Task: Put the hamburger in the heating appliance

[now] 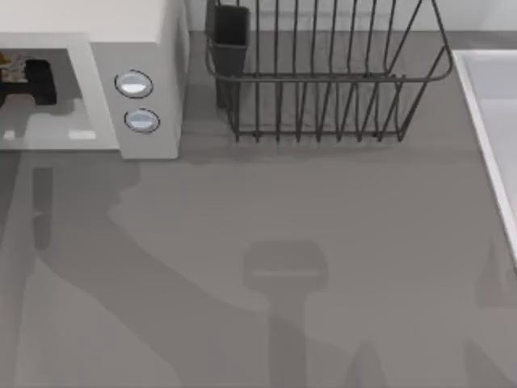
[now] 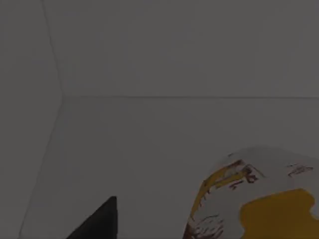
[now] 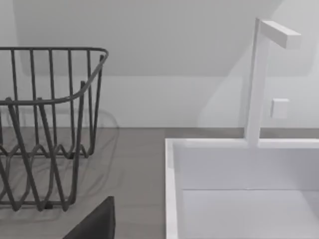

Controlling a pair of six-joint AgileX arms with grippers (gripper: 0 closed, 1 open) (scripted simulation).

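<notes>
The hamburger, a round bundle in white paper with orange-yellow and dark print, lies on the grey floor inside the heating appliance, a boxy white microwave at the table's back left. From above, a bit of the hamburger shows deep in the cavity. My left gripper reaches into the cavity beside it and is open. Its one visible black finger stands apart from the wrapper, with bare floor between them. A black finger of my open right gripper shows over the table between rack and sink.
Two round knobs sit on the microwave's panel. A black wire dish rack stands at the back middle, with a dark cup holder on its left end. A white sink with a tap lines the right edge.
</notes>
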